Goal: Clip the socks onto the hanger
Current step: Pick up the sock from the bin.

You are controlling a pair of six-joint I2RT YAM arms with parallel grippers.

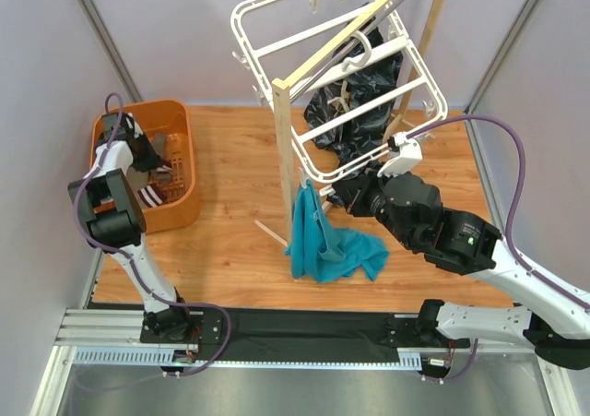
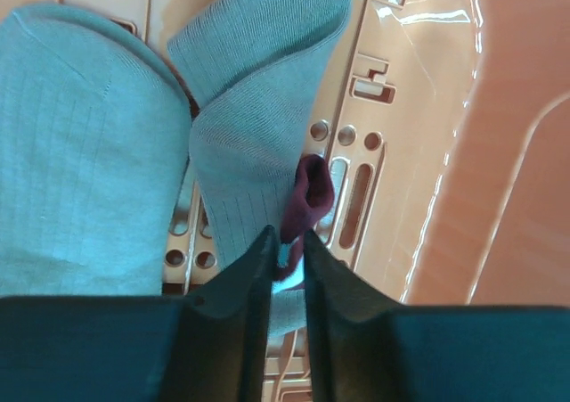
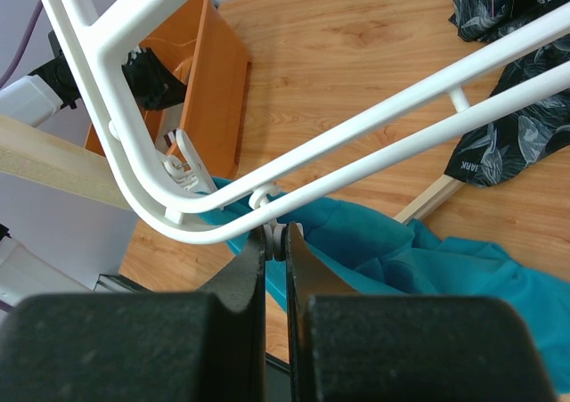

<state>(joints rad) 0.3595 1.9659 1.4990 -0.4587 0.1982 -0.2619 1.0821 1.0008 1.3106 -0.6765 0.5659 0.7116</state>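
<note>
socks in orange basket, left gripper pinching

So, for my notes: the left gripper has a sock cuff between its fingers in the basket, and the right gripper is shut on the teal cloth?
No: the right gripper is shut on a small white clip on the hanger, not the teal cloth behind it; the right wrist view shows this. The rest holds.

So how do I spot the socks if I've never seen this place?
Find the orange basket on the left side of the wooden table. The socks lie inside it. They are small and grey-brown with maroon-and-white striped cuffs, unlike the big teal cloth in the table's middle.
</note>
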